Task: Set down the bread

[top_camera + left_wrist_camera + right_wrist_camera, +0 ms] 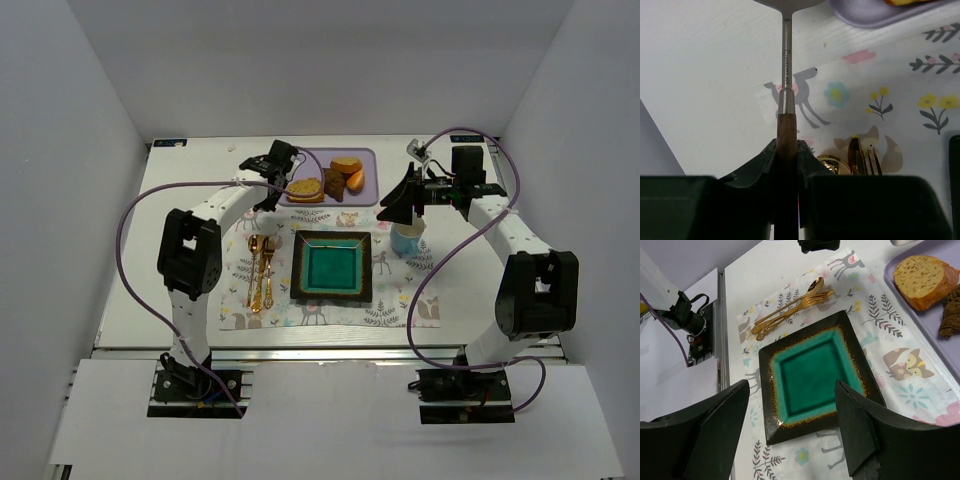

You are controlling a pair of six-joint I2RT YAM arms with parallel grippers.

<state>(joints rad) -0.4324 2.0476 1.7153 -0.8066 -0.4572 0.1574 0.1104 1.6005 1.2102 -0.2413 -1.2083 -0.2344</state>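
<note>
One slice of bread (305, 187) lies at the left end of the one lavender tray (368, 195), which sits at the far side of the desk (160, 270). Also on the tray are one dark brown chunk (334, 183) beside the slice and a second slice of bread and one orange wedge to its right. The left pincer (786, 150) is clamped on the wooden handle of one spatula (786, 60). The spatula's metal shank points toward the tray, and its blade runs out of the top of the left wrist view. From above, this pincer hangs at the tray's left edge, close to the bread; whether the blade touches the slice I cannot tell. The right pincer (791, 390) has its two fingers spread wide and grips nothing; in the top view it hovers over one pale cup (405, 241) standing right of the plate. One square teal plate (300, 267) with a dark rim rests bare in the middle of a patterned placemat (395, 300), nearer than the tray. Gold cutlery (260, 272), a spoon and a fork at least, lies in a cluster left of the plate.
</note>
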